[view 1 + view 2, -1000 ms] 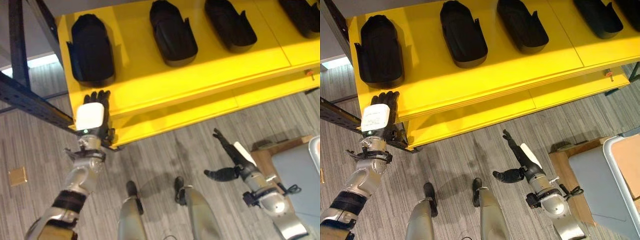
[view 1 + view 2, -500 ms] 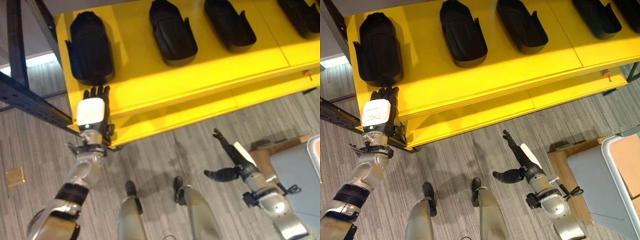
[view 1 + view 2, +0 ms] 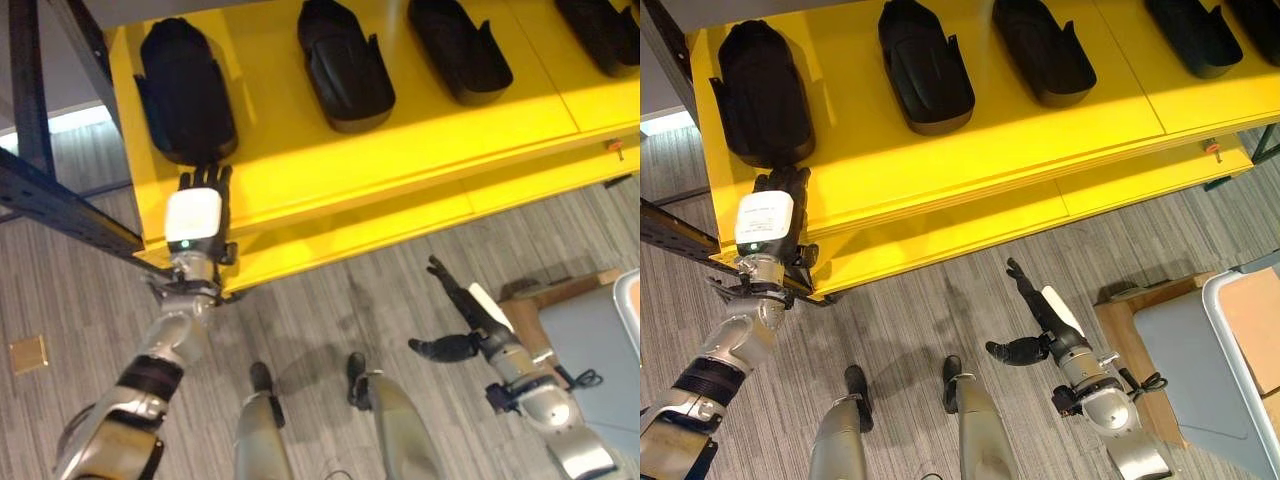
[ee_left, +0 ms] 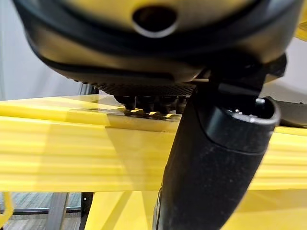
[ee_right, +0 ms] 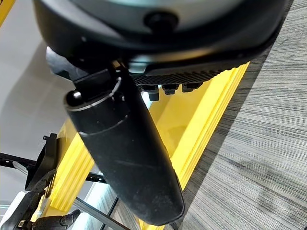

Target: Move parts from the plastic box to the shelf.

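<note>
So, closest to me, my right hand [image 3: 462, 318] is hanging low over the grey striped carpet floor [image 3: 330, 300], fingers straight and relaxed, thumb sticking out to the side, nothing in it. Off to its right sits a grey plastic box with a pale rim [image 3: 1230, 350], resting on a brown wooden pallet [image 3: 1118, 318]; I can't tell what's inside from these angles.

A bit further out, my left hand [image 3: 196, 205] is reached up to the front edge of the bright yellow shelf board [image 3: 400, 150], white-covered back facing the camera. Its fingers are stretched flat, and the fingertips [image 3: 205, 176] are right at the near end of the leftmost black moulded plastic part [image 3: 183, 90]. Touching or just short of it, I honestly can't say.

Further back on that same board there are more of these black tub-shaped parts in a row: a second one [image 3: 343, 65], a third [image 3: 458, 48], and a fourth [image 3: 605, 30] cut off at the edge. A dark blue steel shelf frame beam [image 3: 60, 205] runs diagonally at the left.
</note>
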Controlling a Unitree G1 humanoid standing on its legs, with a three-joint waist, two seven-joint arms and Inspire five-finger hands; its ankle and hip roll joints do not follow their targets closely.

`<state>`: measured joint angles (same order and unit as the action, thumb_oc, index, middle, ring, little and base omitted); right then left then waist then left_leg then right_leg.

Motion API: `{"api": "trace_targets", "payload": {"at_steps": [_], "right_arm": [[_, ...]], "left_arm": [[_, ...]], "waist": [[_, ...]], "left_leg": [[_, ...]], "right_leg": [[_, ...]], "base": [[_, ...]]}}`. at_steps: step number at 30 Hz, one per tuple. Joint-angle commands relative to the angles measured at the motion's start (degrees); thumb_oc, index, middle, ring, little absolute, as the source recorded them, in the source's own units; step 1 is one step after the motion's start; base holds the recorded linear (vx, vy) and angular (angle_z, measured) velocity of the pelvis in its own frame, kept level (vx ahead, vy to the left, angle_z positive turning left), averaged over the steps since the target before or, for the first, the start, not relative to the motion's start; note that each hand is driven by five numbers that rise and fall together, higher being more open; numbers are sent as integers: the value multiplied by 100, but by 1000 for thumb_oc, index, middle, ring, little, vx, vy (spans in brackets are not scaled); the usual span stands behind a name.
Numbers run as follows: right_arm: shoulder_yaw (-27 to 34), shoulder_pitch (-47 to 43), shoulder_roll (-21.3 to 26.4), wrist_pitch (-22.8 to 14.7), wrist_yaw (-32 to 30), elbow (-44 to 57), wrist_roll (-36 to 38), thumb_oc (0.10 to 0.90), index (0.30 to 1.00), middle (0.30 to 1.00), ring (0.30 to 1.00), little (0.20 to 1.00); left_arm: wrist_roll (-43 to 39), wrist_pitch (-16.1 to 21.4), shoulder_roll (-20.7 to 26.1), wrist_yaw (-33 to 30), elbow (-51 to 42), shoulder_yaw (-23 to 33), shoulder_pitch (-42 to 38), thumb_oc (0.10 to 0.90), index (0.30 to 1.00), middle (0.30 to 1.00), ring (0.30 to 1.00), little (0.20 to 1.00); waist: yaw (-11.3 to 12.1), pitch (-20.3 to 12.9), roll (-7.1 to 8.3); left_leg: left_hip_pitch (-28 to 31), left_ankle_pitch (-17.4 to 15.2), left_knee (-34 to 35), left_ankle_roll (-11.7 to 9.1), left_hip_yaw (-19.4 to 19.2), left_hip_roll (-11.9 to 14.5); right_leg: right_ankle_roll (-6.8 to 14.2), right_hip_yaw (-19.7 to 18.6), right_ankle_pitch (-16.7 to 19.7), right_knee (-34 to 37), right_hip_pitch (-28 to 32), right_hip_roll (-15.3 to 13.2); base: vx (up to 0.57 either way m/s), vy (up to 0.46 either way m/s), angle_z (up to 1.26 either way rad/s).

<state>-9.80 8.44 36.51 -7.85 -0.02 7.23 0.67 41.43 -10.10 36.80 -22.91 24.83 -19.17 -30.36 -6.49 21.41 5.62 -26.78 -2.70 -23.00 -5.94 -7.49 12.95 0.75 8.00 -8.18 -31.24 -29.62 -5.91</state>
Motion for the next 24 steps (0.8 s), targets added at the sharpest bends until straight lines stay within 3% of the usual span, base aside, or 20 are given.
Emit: {"api": "trace_targets", "payload": {"at_steps": [1,12,24], "right_arm": [[91,-85,342,-542,-277,814,185,900,1000,1000,1000,1000],[95,-17,342,-562,-325,806,140,900,1000,1000,1000,1000],[172,7,285,-539,-263,758,121,900,1000,1000,1000,1000]], "left_arm": [[356,300,-234,11,-62,-371,-367,900,1000,1000,1000,1000],[400,387,-292,2,-206,-477,-352,900,1000,1000,1000,1000],[174,443,139,-27,-445,441,994,900,1000,1000,1000,1000]], "waist": [[-225,-545,-46],[-227,-557,-70],[-45,-493,-94]], "left_leg": [[145,-58,-104,-65,175,236],[123,-46,-89,-55,185,221],[157,-102,-149,-39,223,190]], "right_leg": [[486,-389,804,572,-66,-154],[477,-398,801,570,-81,-150],[486,-344,768,535,15,-215]], "base": [[0,0,0],[0,0,0],[0,0,0]]}}
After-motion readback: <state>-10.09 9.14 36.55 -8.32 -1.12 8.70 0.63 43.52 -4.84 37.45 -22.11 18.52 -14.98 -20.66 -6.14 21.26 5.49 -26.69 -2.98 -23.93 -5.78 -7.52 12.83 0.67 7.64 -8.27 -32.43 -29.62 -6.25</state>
